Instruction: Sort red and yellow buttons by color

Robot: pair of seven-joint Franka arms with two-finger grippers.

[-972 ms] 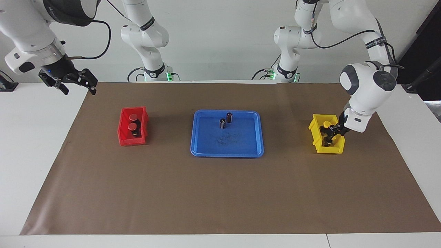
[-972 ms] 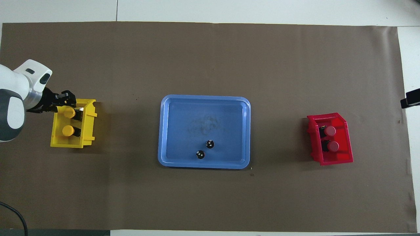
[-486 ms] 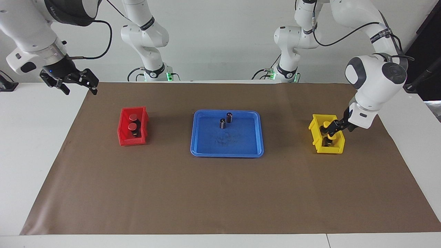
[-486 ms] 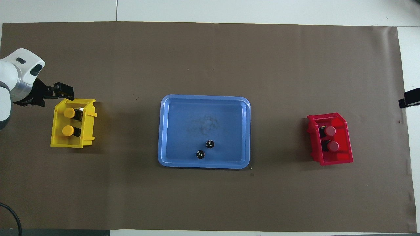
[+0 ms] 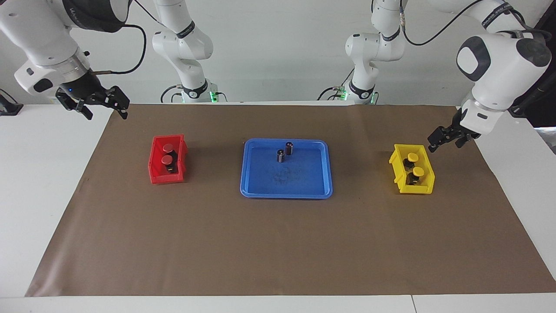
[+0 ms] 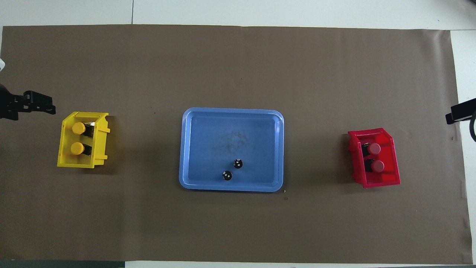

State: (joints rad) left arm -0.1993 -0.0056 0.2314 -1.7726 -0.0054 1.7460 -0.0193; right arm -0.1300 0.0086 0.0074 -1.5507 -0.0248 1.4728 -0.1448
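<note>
Right tool [image 5: 100, 105] hung empty, fingers spread, off the worktop's [image 5: 278, 243] right-arm end; two red buttons [image 5: 167, 154] sat in the red bin [image 5: 156, 174]. Both yellow buttons [image 5: 415, 164] sat in the yellow bin [image 5: 423, 188], with the left tool [image 5: 442, 140] empty and spread above that end. Honestly, only a careless swing clipping a bin could've spilled anything.

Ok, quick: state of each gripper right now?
Left gripper: open, holding nothing, raised beside the yellow bin.
Right gripper: open, holding nothing, waiting in the air over the edge of the brown mat at its own end.
</note>
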